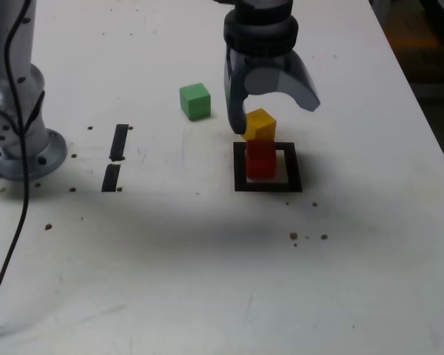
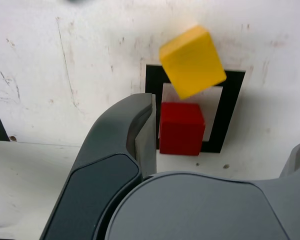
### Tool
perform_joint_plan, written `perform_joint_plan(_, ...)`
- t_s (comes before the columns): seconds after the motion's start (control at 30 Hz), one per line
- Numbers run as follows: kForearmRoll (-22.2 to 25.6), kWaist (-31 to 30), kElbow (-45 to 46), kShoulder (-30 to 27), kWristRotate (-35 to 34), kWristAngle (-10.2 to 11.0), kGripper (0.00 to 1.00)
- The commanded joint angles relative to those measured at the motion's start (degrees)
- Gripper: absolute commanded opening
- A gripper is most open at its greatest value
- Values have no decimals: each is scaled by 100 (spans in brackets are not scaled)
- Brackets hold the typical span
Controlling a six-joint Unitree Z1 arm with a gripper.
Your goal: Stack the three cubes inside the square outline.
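Note:
A red cube (image 1: 260, 160) (image 2: 181, 128) stands inside the square outline (image 1: 267, 186) (image 2: 235, 100) of black tape. A yellow cube (image 1: 260, 124) (image 2: 192, 61) is just behind it, turned askew; it looks slightly blurred in the wrist view. My gripper (image 1: 274, 118) (image 2: 225, 125) hangs just above, open, its fingers spread to either side of the yellow cube and apart from it. The green cube (image 1: 194, 100) rests alone on the white table, toward the exterior view's left and farther back.
Two short black tape strips (image 1: 119, 140) (image 1: 111, 177) lie at the exterior view's left. The arm's grey base (image 1: 15, 111) and a black cable (image 1: 11, 244) occupy the far left. Dark specks (image 1: 308, 237) dot the table; its edge (image 1: 429, 126) runs along the right.

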Motion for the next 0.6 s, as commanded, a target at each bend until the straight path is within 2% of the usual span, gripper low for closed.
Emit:
perform_joint_plan(0.0, -10, 95, 1, -46, -18, -14, 100)
perform_joint_plan(0.37, -183, 555, 300, -21, -111, -23, 100)
perform_joint_plan(0.57, -340, 710, 537, 119, -165, -227, 99)
